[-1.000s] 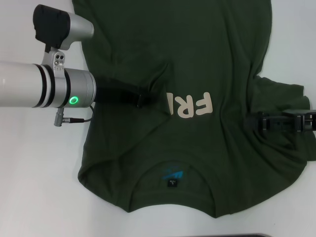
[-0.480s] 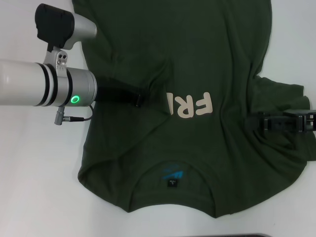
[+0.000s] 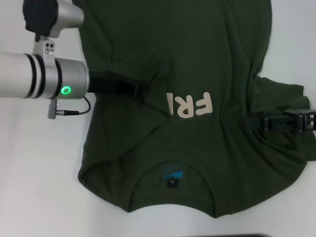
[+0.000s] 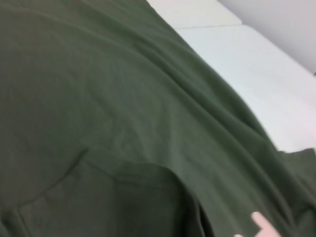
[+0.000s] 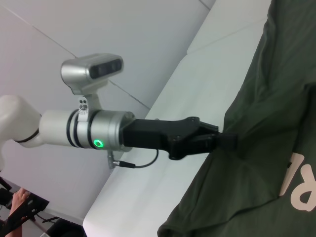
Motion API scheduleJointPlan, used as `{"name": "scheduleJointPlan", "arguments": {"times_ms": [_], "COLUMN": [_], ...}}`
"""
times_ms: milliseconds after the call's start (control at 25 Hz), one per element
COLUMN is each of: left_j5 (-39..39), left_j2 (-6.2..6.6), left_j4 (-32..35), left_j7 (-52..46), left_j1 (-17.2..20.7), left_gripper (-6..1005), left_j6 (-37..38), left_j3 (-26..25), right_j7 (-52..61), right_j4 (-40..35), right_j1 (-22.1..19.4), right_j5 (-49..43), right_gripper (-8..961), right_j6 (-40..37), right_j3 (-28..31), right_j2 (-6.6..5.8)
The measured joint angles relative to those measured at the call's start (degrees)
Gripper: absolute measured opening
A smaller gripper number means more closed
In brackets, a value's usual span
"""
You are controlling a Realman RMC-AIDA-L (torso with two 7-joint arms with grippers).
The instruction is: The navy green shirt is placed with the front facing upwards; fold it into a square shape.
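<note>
Dark olive-green shirt (image 3: 197,64) lies spread on the white table (image 3: 34,187), soft matte cotton, collar end nearest the robot, front up. Fabric is rumpled, with diagonal creases running from both sides toward the chest and a raised ridge near the left tool. Cream block letters on chest (image 3: 190,104) read "FRI" seen upside down, the rest tucked under a fold. Inside the neck: teal print (image 3: 172,173) and a small black tag (image 3: 172,183), too small to read. Hem near collar curves in scallops. Left tool (image 3: 139,92), black, at the end of a silver-and-white arm with a green ring light, sits at the shirt's left side, clenched on a pinch of cloth that peaks up there; right wrist view shows it gripping the tented fabric (image 5: 232,140). Right tool (image 3: 254,123), black, lies low on the shirt's right side over a folded-in sleeve area; cannot tell if clenched or released.
</note>
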Motion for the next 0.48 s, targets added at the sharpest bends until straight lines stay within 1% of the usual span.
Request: {"name": "scheduleJointPlan", "arguments": {"times_ms": [120,200,360,480], "left_j5": [-0.15,-0.76,-3.91,-6.16], "left_j2": [-0.08,-0.16,-0.38,-0.53], "left_j4": [-0.19,-0.12,1.36,4.34], "left_j7": [-1.04,-1.84,-2.72,-3.13], "left_j1": [-0.57,-0.94,-2.07,-3.64], "left_gripper": [15,15,13,9], "left_j6": [3.97,5.11,6.34,4.97], "left_j3": [-2.65,-2.88,-1.71,-0.02], "right_j7": [0.00,0.00,0.00,0.00], "right_j4": [0.00,0.00,0.01,0.12], "right_j1": [0.09,0.18,0.43,0.52], "right_j5": [0.00,0.00,-0.02,-0.10], "right_gripper": [914,914,914,914], "right_j6": [0.00,0.00,0.03,0.04], "right_j3": [0.06,0.08,0.15,0.17], "right_j2": [0.00,0.00,0.00,0.01]}}
